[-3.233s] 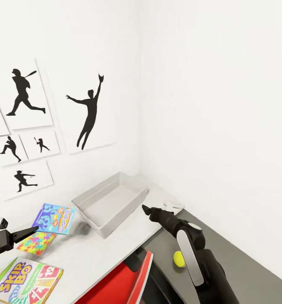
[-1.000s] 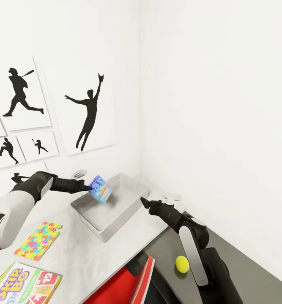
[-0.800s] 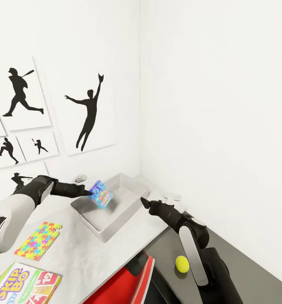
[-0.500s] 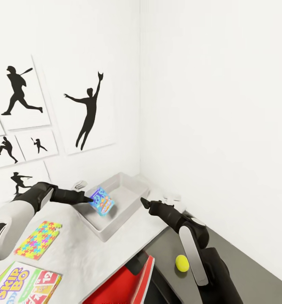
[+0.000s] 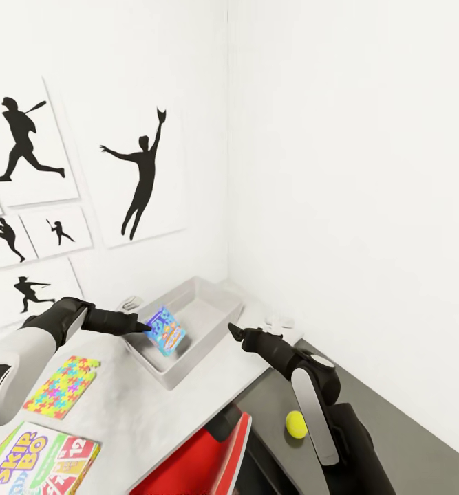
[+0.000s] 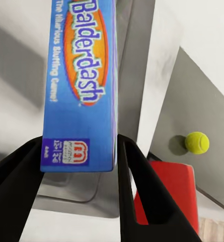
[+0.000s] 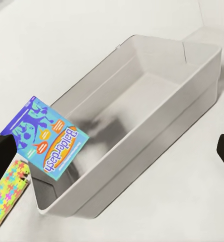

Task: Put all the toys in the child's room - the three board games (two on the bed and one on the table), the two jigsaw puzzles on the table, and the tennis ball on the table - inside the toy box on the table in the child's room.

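Balderdash box (image 5: 166,331), tilted on edge, hangs over toy box (image 5: 208,311).

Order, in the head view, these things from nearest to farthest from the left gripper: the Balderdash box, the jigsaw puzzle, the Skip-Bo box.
1. Balderdash box: held in the left gripper, over the toy box.
2. Jigsaw puzzle: flat on the table, under the left arm.
3. Skip-Bo box: at the table's near edge.

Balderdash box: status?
Left gripper shut on Balderdash box, tilted over toy box. Right gripper beside bin, open and empty. Nothing blocking.
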`<state>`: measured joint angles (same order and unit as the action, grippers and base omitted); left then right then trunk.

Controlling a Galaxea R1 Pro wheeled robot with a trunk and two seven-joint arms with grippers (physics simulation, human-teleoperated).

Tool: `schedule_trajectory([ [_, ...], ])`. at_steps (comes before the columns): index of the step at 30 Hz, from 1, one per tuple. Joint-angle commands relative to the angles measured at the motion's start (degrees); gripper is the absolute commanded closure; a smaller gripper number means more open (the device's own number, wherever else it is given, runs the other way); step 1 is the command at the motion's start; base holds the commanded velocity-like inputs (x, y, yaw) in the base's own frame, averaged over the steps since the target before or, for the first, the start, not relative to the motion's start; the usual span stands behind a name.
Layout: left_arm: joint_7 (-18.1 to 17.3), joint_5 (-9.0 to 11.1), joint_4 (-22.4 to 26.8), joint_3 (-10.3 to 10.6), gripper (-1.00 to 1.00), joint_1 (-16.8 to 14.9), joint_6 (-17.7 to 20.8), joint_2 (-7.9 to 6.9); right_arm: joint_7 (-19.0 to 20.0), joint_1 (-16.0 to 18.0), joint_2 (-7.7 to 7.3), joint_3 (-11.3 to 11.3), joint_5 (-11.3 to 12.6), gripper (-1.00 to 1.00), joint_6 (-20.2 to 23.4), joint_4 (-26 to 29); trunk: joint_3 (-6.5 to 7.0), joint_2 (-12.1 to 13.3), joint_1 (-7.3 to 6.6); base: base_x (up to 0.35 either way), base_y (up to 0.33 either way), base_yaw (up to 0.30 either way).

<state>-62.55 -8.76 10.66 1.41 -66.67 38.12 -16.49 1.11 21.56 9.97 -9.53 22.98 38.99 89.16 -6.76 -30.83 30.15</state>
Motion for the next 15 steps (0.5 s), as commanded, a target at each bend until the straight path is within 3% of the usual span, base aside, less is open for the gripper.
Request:
schedule_trajectory([
  [1,-0.27,-0.15,0.08,0.08,1.0,-0.04,0.27,-0.03,0.12,0.06,0.03,0.05,-0.04,-1.0,0.29,0.05,-0.21,-0.11,0.02,0.0,0.0,0.0],
  [15,0.07,-0.14,0.65,-0.04,1.0,-0.06,-1.12,0.04,0.12,0.07,0.03,0.03,-0.04,-1.0,0.38,0.05,-1.52,-0.11,0.02,0.0,0.0,0.0],
])
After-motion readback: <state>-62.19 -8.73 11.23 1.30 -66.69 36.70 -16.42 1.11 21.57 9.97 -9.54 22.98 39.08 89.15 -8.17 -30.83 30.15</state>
